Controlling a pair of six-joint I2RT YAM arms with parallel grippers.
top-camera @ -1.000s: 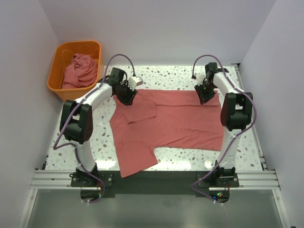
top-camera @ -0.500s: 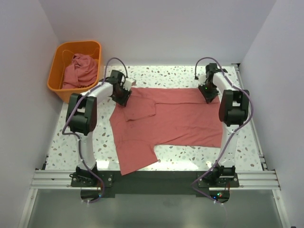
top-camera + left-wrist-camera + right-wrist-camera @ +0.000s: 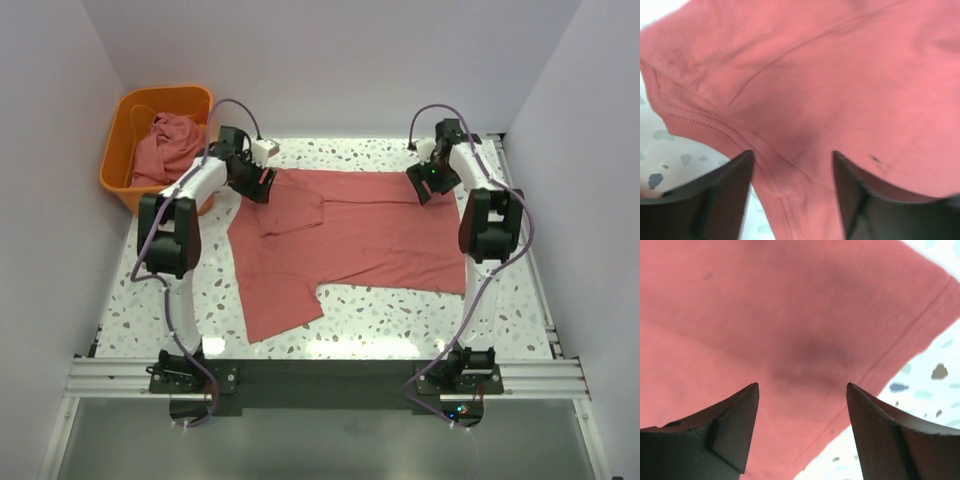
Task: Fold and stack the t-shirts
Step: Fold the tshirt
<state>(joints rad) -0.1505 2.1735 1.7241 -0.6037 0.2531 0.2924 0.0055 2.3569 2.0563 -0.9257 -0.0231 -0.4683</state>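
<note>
Lying spread flat across the table [image 3: 400,322]: one t-shirt [image 3: 360,240]; both arms extended far; left gripper [image 3: 258,186] at its far-left corner, right gripper [image 3: 421,188] far-right; jaws parted over cloth.

The table [image 3: 380,312] has a white terrazzo top with dark speckles. One dusty red-pink t-shirt [image 3: 380,235] lies directly on it, spread flat and sideways across the far half, with its hem toward the right side. One sleeve points toward the near edge. The other sleeve is folded over onto the body. An orange plastic basket [image 3: 118,152] stands at the far left corner; whether it rests on the top cannot be told.
</note>
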